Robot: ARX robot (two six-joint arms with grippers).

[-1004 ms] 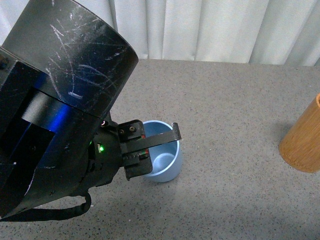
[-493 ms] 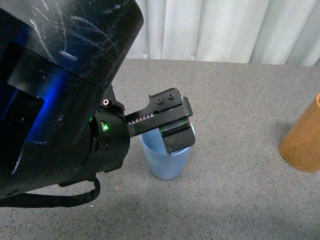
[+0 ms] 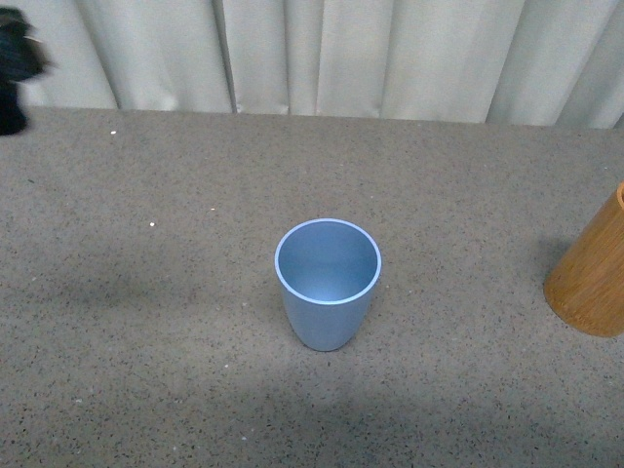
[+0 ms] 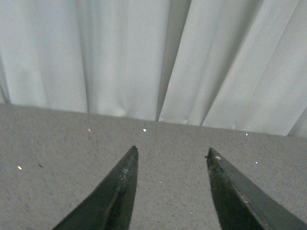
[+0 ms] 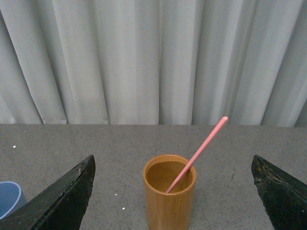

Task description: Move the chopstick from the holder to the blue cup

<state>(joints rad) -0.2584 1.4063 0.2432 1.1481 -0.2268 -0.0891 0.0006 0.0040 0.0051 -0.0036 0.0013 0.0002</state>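
Chopstick, a long thin salmon-pink stick [image 5: 196, 154], leans inside the orange-brown, wood-grained cylindrical holder [image 5: 170, 199], its upper end rising well above the rim. The small light blue plastic cup [image 3: 327, 283] stands empty mid-table on the grey speckled tabletop [image 3: 146, 341], well apart to the left of the holder. Right gripper [image 5: 172, 157] faces the holder, jaws spread wide, gripping nothing. Left gripper [image 4: 171, 150] is moderately parted, likewise empty. Judged progress: nothing transferred; grasp, lift, carry and release all remain.

We see the holder [image 3: 588, 278] cut by the picture's edge; inside it the chopstick [image 5: 198, 152] hides its lower end.
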